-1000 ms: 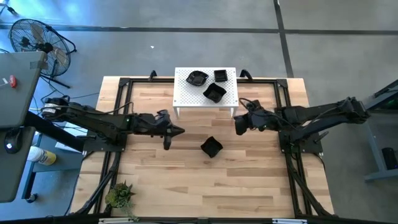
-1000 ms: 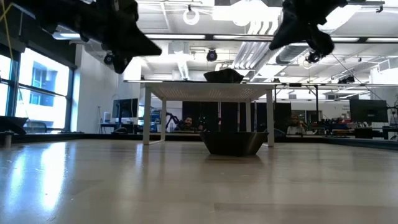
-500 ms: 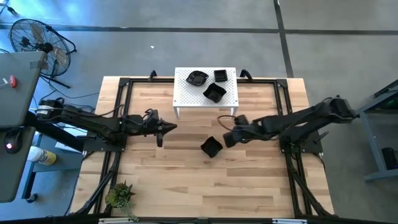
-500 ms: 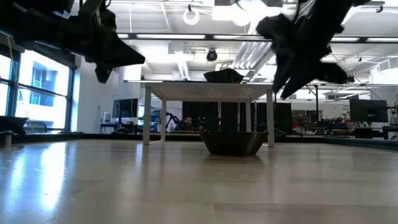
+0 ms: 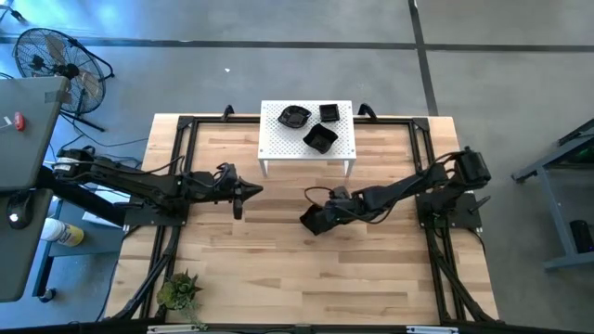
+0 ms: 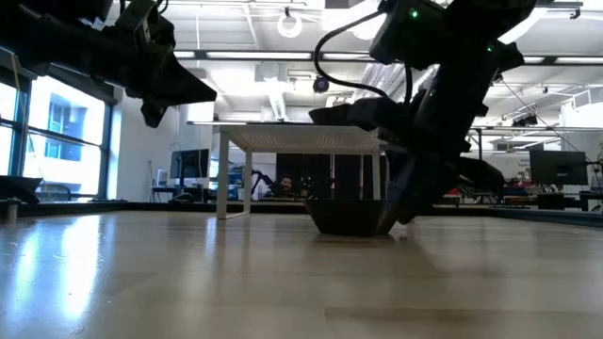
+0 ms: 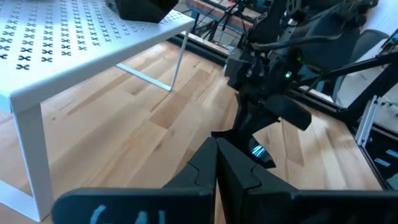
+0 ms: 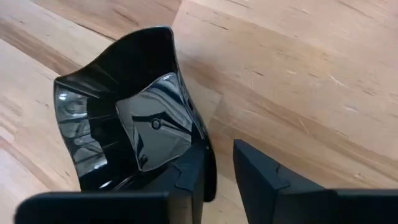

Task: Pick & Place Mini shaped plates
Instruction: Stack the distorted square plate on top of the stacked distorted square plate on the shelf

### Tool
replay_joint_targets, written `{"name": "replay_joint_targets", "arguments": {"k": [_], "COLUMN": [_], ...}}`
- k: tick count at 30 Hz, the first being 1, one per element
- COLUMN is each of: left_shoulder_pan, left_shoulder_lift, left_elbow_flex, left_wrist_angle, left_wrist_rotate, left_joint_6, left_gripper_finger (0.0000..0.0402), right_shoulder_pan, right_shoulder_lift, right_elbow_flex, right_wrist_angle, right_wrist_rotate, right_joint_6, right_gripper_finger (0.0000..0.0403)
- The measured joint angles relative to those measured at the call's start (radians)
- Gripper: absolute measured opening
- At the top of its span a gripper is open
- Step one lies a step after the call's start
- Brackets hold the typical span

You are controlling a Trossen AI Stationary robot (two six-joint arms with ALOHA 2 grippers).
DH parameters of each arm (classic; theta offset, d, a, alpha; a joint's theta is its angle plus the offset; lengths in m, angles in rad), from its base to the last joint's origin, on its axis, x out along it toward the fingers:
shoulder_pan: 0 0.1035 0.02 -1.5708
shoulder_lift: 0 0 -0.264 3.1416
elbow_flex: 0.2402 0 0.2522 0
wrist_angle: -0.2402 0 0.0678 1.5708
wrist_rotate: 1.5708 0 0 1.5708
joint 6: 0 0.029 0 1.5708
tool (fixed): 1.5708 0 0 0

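A glossy black wavy-edged mini plate rests by its base on the wooden table, in front of the white perforated rack. Three more black plates sit on the rack's top. My right gripper slants down at the plate's right side. It is open, with one finger inside the rim and one outside. My left gripper hangs shut and empty above the table, left of the rack. My right gripper straddles the plate's right-hand wall, coming from above and from the table's right. One finger stands inside the hollow and the other outside over the wood. I cannot tell whether either finger touches the wall. The plate sits on the table.
The rack stands on short legs at the table's far middle. A small green plant is at the near left corner. Black frame rails run along the table's sides. Bare wood lies toward the near edge.
My right gripper has come down and toward the table's left, tipping steeply downward, until its fingers stand at the plate on the table. My left gripper drew back a little toward the left edge, then kept still. The plate has not moved.
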Motion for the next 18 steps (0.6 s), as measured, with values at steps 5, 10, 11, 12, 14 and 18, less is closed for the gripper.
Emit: {"name": "replay_joint_targets", "arguments": {"k": [5,10,11,12,14,18], "left_shoulder_pan": [0.0,0.0,0.0,0.0,0.0,0.0], "left_shoulder_lift": [0.0,0.0,0.0,0.0,-0.01,-0.026], "left_elbow_flex": [0.0,0.0,0.0,0.0,0.0,0.002], "left_wrist_angle": [0.002,0.002,0.002,0.003,0.001,0.003], "left_wrist_rotate": [0.011,0.011,0.011,0.011,0.013,0.011], "left_joint_6": [0.0,0.0,0.0,0.0,0.0,0.004], "left_gripper_finger": [0.0,0.0,0.0,0.0,0.0,0.0], "right_shoulder_pan": [0.0,0.0,0.0,0.0,-0.004,-0.017], "right_shoulder_lift": [0.004,0.004,0.004,0.004,-0.007,-0.075], "right_elbow_flex": [0.0,0.008,0.013,0.018,0.029,0.062], "right_wrist_angle": [0.002,0.028,0.027,0.027,0.026,0.014], "right_wrist_rotate": [0.005,0.007,0.006,0.002,-0.007,-0.018], "right_joint_6": [-0.005,-0.008,-0.009,-0.013,-0.024,-0.035], "right_gripper_finger": [0.0038,0.0004,0.0004,0.0006,0.0009,0.0004]}}
